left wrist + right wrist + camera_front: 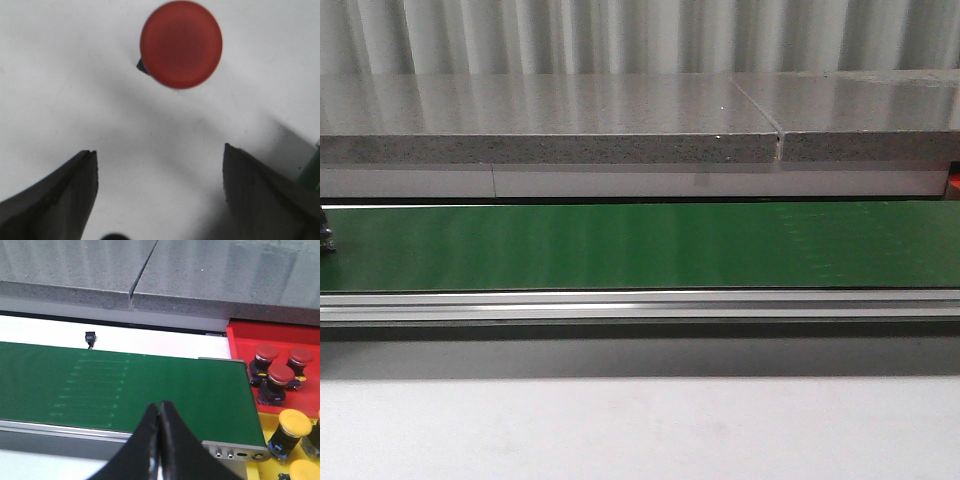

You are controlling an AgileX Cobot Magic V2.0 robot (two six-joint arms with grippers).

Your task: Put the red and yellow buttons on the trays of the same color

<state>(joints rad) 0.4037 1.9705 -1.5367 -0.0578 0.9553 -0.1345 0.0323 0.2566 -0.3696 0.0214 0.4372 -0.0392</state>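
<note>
In the left wrist view a red button (181,44) lies cap-up on a white surface, just beyond my left gripper (160,150), which is open with nothing between its fingers. My right gripper (160,405) is shut and empty over the near edge of the green belt (125,385). Past the belt's end a red tray (245,340) holds three red buttons (281,375). Beside it a yellow tray (272,467) holds yellow buttons (294,422). Neither gripper shows in the front view.
The green conveyor belt (640,245) runs across the front view with a metal rail (640,303) along its near side. A grey stone slab (550,120) lies behind it. A small black connector (90,336) sits on the white strip beyond the belt.
</note>
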